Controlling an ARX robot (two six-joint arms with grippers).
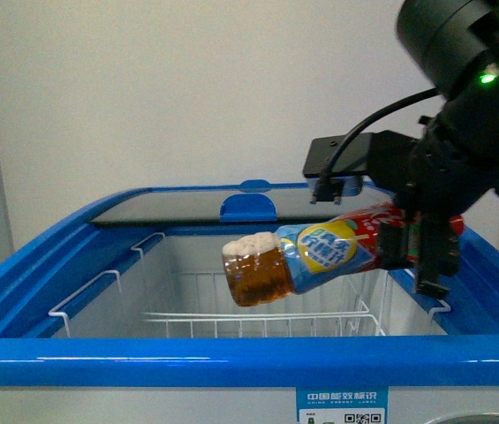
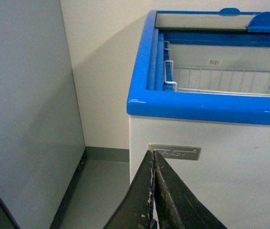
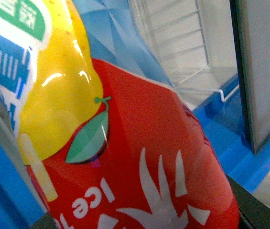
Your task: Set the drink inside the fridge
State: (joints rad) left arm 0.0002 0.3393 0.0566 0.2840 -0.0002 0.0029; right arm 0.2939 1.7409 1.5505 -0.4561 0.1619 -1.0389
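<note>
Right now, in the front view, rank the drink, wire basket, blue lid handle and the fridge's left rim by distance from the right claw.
1. drink: gripped in the right claw.
2. wire basket: just below, its right hook nearest.
3. blue lid handle: back rim, centre.
4. fridge, its left rim: far left side.

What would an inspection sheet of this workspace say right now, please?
Surface: fridge top open, wire basket inside.
Job's things: drink tilted, held above the basket, not yet placed.
Clutter: nothing seen.
Grippers: right gripper shut on the drink's upper end; left gripper shut, empty, low before the fridge front.
Cables: black cable arcs along the right arm.
Surroundings: white wall; grey cabinet left of fridge.
</note>
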